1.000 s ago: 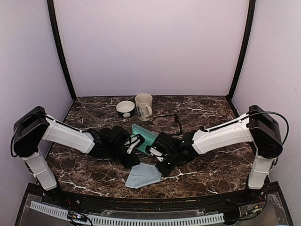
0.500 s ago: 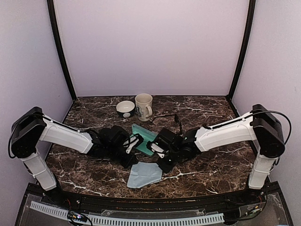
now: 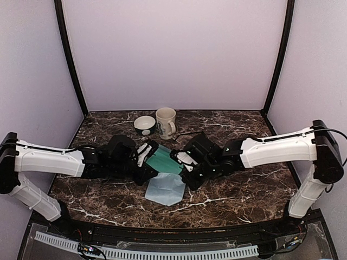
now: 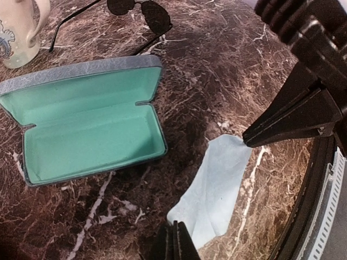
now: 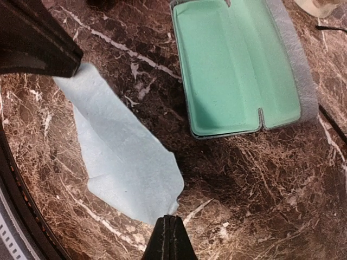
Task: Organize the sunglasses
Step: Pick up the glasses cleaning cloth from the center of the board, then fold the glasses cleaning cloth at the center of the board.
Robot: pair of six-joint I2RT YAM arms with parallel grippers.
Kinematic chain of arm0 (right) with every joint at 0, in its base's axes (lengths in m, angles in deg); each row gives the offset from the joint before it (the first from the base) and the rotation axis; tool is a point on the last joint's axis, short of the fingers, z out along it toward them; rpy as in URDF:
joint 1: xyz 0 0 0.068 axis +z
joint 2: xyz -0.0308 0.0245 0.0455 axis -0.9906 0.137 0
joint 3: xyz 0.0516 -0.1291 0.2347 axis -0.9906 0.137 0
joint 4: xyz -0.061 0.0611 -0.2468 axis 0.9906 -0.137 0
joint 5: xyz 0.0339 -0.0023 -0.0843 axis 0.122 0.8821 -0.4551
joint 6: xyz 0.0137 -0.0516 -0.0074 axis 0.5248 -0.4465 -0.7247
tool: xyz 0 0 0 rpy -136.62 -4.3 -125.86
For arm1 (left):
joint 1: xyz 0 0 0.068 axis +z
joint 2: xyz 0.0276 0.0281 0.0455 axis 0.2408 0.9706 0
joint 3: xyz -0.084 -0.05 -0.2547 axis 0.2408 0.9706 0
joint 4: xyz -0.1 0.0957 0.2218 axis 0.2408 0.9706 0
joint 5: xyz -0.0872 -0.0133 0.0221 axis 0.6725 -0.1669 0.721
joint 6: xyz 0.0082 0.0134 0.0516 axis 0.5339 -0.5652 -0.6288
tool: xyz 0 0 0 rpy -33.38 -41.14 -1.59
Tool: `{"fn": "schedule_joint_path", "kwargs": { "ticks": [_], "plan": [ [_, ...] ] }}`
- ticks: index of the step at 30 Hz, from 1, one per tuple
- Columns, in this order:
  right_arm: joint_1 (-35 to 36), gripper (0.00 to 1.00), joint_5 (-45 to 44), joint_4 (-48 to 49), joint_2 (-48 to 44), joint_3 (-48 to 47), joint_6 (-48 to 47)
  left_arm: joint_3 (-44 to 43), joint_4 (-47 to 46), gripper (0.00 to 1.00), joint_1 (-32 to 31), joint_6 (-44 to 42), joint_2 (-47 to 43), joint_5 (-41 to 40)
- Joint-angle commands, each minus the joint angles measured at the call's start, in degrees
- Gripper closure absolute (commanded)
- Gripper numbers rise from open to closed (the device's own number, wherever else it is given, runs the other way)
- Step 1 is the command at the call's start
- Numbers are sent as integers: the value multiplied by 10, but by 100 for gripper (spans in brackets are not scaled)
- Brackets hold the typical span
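Currently, adjacent corners of the pale blue cleaning cloth (image 4: 217, 184) are pinched by the closed left gripper (image 4: 174, 228) and right gripper (image 5: 169, 222); one could be pulled free by uneven tension.

The top edge of the left wrist view cuts the thin black wire-framed sunglasses (image 4: 142, 12) across the lenses, and its upper left corner crops the cream ceramic mug (image 4: 16, 32). In the overhead view, the left gripper (image 3: 149, 175) and right gripper (image 3: 187, 183) cover two corners of the pale blue cleaning cloth (image 3: 165, 190). They pinch it.
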Motion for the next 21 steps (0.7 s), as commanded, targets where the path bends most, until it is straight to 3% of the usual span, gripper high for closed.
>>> {"fn": "schedule_joint_path", "kwargs": {
  "ticks": [1,14,21],
  "plan": [
    [33,100,7,-4,-40,1,11,12,48,100,-36,2,-51,-28],
    [150,100,-71,-51,-105,18,101,55,114,100,-190,94,-149,-161],
    [151,100,-116,-57,-95,40,123,83,78,100,-196,115,-134,-187]
  ]
}}
